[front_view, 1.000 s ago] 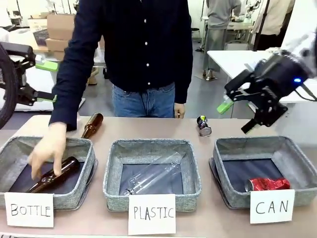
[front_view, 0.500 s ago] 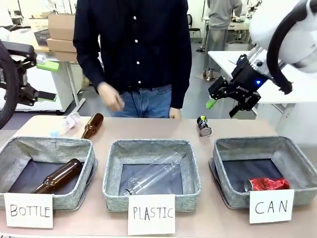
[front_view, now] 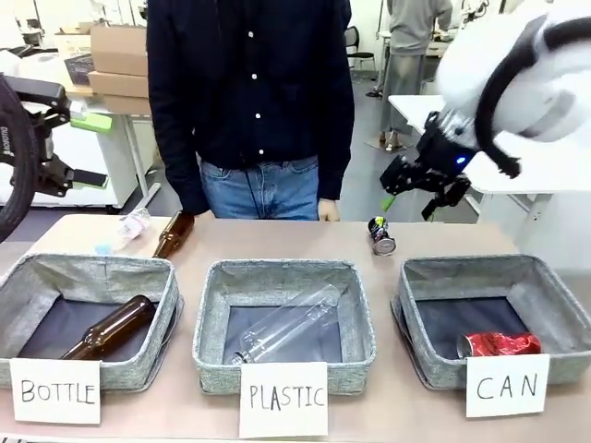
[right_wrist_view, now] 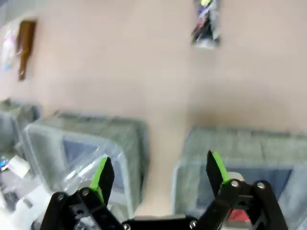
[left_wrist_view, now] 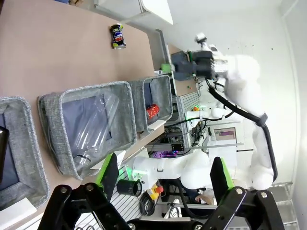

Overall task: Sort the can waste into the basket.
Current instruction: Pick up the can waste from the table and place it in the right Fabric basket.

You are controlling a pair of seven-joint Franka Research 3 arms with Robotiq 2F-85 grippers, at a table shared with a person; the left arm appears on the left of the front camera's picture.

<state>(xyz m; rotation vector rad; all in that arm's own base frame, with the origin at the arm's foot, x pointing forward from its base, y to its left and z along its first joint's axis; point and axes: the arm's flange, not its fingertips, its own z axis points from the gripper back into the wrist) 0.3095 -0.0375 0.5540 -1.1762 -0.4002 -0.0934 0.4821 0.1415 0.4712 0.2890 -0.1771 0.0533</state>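
Bare table (front_view: 443,236) rings the dark can (front_view: 379,234) — only the person's hand (front_view: 328,211) hangs just left.

CAN basket (front_view: 462,268): 3 o'clock of PLASTIC basket (front_view: 282,272). First can (front_view: 499,343) inside; second can (front_view: 380,234) on table (front_view: 277,235), 11 o'clock of CAN basket.

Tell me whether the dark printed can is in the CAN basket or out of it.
Out. The dark can lies on the table outside the CAN basket's far left corner; the red can lies inside.
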